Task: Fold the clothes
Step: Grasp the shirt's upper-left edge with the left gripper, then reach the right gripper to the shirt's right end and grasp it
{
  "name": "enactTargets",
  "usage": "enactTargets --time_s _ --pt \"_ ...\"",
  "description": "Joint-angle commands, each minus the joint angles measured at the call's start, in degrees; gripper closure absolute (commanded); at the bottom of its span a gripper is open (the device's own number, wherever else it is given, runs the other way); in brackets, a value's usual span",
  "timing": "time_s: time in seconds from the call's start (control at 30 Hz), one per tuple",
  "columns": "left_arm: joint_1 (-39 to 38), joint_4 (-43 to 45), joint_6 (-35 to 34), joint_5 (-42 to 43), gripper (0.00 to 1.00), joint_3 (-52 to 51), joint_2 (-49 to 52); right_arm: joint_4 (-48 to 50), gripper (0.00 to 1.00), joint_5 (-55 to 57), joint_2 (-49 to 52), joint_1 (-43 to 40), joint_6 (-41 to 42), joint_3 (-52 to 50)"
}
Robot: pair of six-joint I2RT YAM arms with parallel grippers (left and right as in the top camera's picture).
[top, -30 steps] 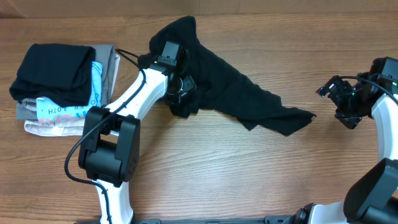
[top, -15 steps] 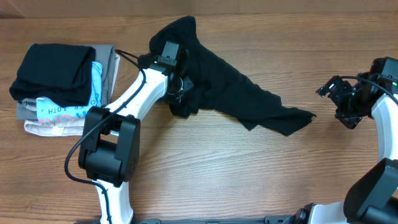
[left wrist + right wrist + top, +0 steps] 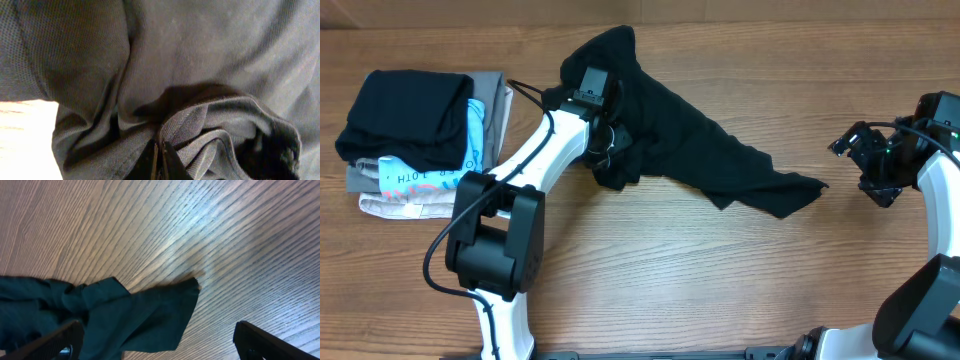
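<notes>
White and light-blue garment (image 3: 408, 182), low in pile (image 3: 415, 140) at left, overhead view:
- "10TH" in dark letters on light-blue part, near front edge.
- more small dark marks beside and under "10TH", too blurred to read.
- few letters running sideways on light-blue part, at right side of pile, too small to tell.

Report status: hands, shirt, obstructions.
Left hand shut on black shirt, crumpled, unfolded. Right hand open, off the fabric. Folded pile sits apart at far left.
</notes>
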Motion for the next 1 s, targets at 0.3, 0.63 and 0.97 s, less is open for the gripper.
enactTargets --time_s 0.3,0.63,0.97 --pt "0.7 -2.56 15.23 0.35 0.94 0.33 -12.07 0.11 0.0 -0.26 -0.04 0.22 -0.22 0.04" --pt "0.68 -3.37 16.68 -1.03 0.91 0.33 -12.04 -4.44 0.0 -1.44 -0.04 0.2 -1.27 0.04" --pt "0.68 -3.19 17.81 -1.11 0.87 0.33 -12.04 -7.19 0.17 0.39 -0.04 0.59 0.68 -3.15"
